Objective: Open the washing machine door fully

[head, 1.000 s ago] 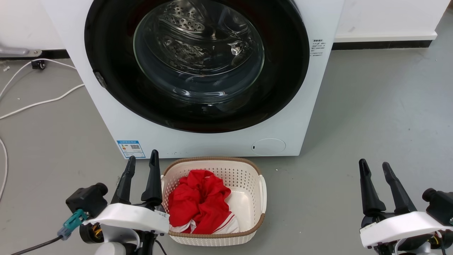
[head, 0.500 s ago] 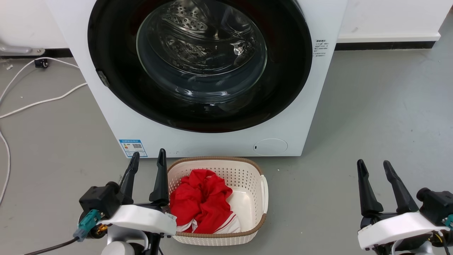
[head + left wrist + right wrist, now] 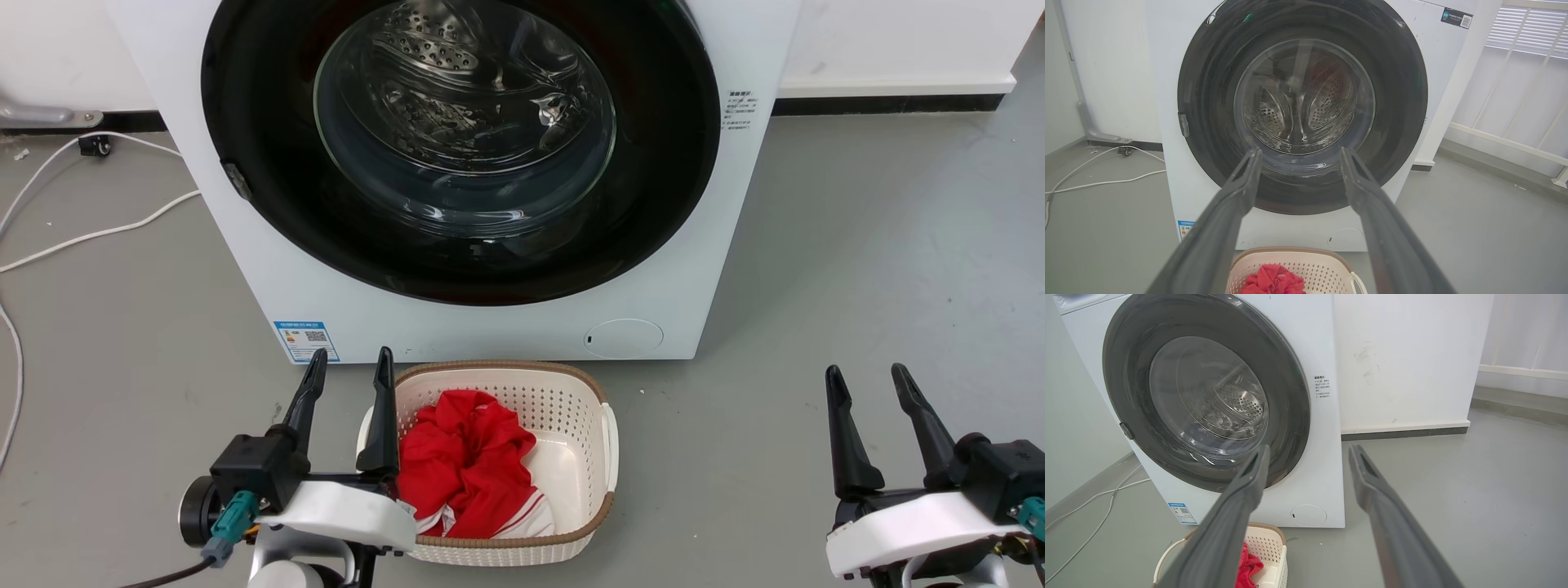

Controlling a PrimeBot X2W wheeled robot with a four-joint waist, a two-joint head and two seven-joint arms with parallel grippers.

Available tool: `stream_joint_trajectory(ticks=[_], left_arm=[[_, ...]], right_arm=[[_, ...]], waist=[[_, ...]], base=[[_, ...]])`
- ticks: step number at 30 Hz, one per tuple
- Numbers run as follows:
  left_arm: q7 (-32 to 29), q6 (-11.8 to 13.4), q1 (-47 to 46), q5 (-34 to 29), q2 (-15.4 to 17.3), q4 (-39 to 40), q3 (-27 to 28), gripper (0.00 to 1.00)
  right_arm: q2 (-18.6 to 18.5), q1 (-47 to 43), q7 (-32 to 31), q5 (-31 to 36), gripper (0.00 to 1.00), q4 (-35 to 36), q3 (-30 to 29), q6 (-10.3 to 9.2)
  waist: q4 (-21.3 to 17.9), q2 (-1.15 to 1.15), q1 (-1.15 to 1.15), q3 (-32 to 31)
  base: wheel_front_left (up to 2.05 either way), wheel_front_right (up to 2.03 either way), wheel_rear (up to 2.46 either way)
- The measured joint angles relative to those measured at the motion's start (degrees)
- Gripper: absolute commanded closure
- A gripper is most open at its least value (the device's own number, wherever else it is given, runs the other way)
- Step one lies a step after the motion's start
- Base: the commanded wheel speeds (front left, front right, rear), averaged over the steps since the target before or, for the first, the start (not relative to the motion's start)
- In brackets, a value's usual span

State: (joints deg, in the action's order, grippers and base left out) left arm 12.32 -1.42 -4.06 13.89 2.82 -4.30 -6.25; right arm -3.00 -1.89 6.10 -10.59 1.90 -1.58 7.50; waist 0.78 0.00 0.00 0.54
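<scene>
Nearest the robot, the left gripper point(image 3: 351, 357) is held out above the grey floor point(image 3: 857, 245) with its jaws apart and nothing between them. The right gripper point(image 3: 866, 371), well off to the other side, is likewise spread and empty. Just right of the left jaws sits a cream laundry basket point(image 3: 606, 457) with a red cloth point(image 3: 461, 457) heaped in it. In the head view the left gripper's inner finger point(image 3: 381, 425) crosses the basket's near-left edge, and whether it touches cannot be told. Ahead of the left jaws, beyond the basket, stands the washing machine point(image 3: 457, 327), a white box. It has a blue label point(image 3: 304, 341) low on its front just past the left fingertips and a round flap point(image 3: 623, 337) further right. The washing machine door point(image 3: 661, 163) is a glossy black disc with a clear glass window point(image 3: 490, 188) showing the perforated drum point(image 3: 424, 49). It lies flat against the machine's front, closed, above and ahead of the left jaws and ahead-left of the right jaws. A small grey tab point(image 3: 237, 181) sits on its left edge. White cables point(image 3: 98, 237) trail on the floor left of the machine, before a white wall point(image 3: 898, 41).
</scene>
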Motion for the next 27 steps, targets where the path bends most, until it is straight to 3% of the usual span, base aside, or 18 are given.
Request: stream_joint_trajectory(ticks=[27], left_arm=[[2.6, 1.16, 0.14, -9.54, 0.01, -0.71, -1.03, 0.0]], right_arm=[[0.01, -0.87, 1.26, 9.47, 0.0, 1.23, -0.23, 0.0]], waist=[[-0.07, 0.0, 0.0, -0.01]], base=[[0.0, 0.0, 0.0]])
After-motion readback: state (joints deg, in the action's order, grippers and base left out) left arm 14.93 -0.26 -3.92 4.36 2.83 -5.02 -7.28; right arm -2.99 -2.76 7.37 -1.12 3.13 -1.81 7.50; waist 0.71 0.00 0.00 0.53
